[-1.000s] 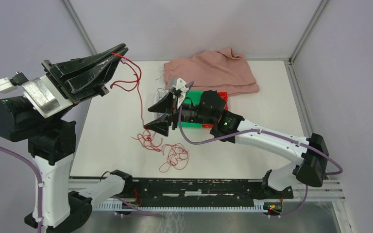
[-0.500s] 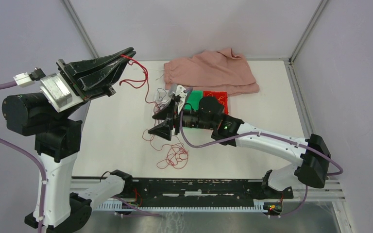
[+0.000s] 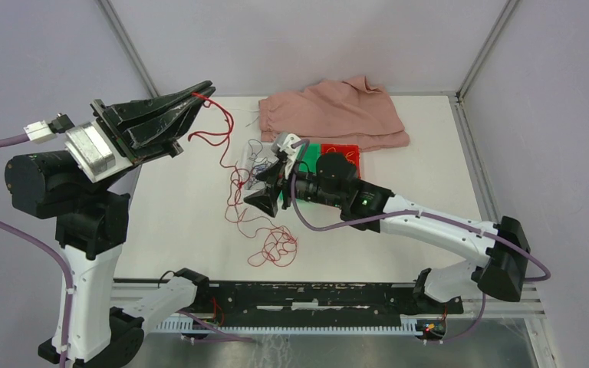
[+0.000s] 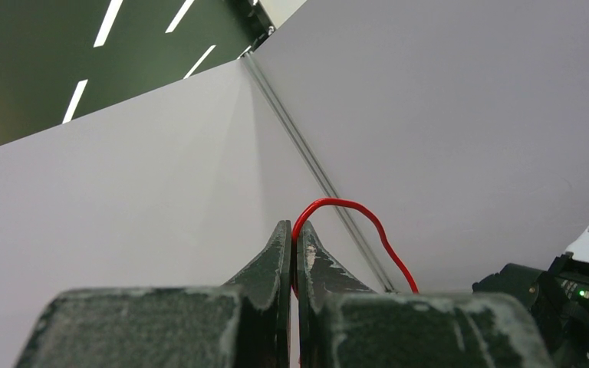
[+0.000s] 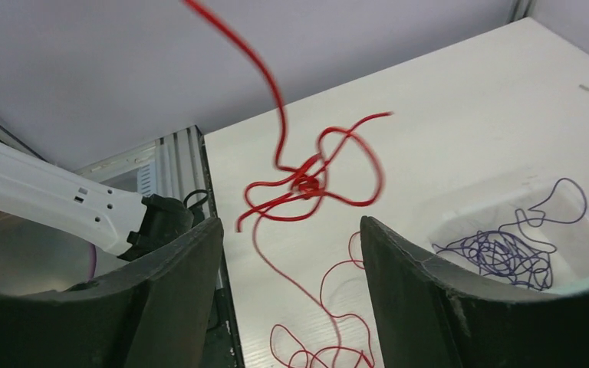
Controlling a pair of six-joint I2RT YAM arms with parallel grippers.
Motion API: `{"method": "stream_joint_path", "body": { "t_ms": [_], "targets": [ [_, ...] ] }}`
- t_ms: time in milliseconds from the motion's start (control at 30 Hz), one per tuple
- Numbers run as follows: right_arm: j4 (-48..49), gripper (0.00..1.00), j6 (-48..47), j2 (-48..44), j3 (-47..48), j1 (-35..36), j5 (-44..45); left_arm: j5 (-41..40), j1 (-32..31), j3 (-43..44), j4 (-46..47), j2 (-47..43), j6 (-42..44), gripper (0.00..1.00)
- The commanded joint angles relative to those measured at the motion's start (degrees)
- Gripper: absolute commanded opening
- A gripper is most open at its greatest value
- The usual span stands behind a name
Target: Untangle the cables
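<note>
Red cable (image 4: pixel 337 202) hangs from the left tool (image 4: pixel 291 230), clamped on it, its knot (image 5: pixel 307 182) just before the wide-open right tool (image 5: pixel 287 230), which probably should grip beside that knot next.

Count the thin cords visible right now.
2. The red cord hangs from the shut left gripper down to a tangle on the table; the purple cord lies bunched in a clear tray near the open right gripper. A third may be hidden.
</note>
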Motion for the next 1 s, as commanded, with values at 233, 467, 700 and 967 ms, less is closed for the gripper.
{"method": "stream_joint_path", "body": {
  "t_ms": [233,467,700,967],
  "targets": [
    [5.9,0.76,1.6,-2.7,3.3,0.3,-7.6,1.3,0.3,-1.6,2.7,-0.7,-1.7,0.03],
    [7.5,0.74,3.0,-1.3,3.5,0.6,-12.7,1.2,0.3,-1.6,2.5,-0.8,-1.7,0.03],
    [5.3,0.23,4.7,2.4,8.6,0.3,-10.1,1.1,0.3,-1.9,3.3,-0.9,-2.9,0.03],
    [5.7,0.67,5.3,3.1,9.0,0.4,-6.6,1.6,0.3,-1.4,3.0,-1.1,-3.6,0.03]
  ]
}}
